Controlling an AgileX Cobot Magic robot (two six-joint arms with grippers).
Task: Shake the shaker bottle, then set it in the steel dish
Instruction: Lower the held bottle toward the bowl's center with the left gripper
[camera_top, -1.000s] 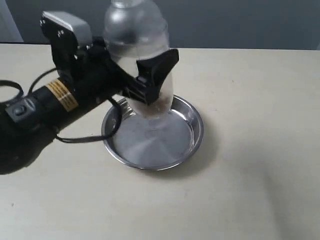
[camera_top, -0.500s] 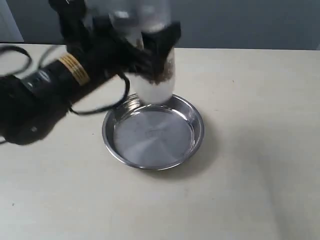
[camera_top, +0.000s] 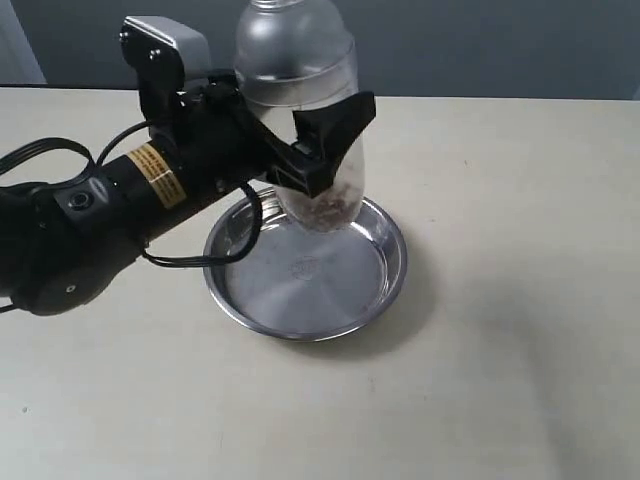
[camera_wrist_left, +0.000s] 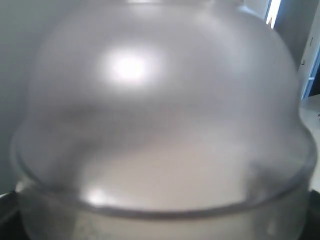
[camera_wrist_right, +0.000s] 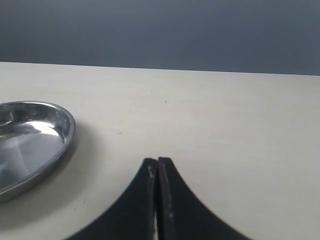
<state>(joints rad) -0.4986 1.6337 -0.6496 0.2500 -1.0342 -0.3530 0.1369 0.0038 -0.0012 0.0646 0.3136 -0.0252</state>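
Observation:
The shaker bottle (camera_top: 296, 60) hangs tilted in the air over the far part of the steel dish (camera_top: 390, 280), brown granules low inside it. My left gripper (camera_top: 318, 150) is shut on its clear body, one black finger (camera_top: 330, 135) across the front. In the left wrist view the frosted dome of the shaker bottle (camera_wrist_left: 160, 100) fills the picture and hides the jaws. The steel dish (camera_wrist_right: 62, 145) lies at the edge of the right wrist view. My right gripper (camera_wrist_right: 157, 162) is shut with nothing in it, low over bare table, apart from the dish.
The dish rests on a pale beige table (camera_top: 500, 380) with a dark grey wall (camera_top: 480, 40) behind. A black cable (camera_top: 190, 262) loops from the left arm down beside the dish's left rim. The right arm does not show in the exterior view.
The left arm swung the bottle up and to the right, then brought it down again; the bottle now hangs more upright and further right than a second ago. The dish has not moved.

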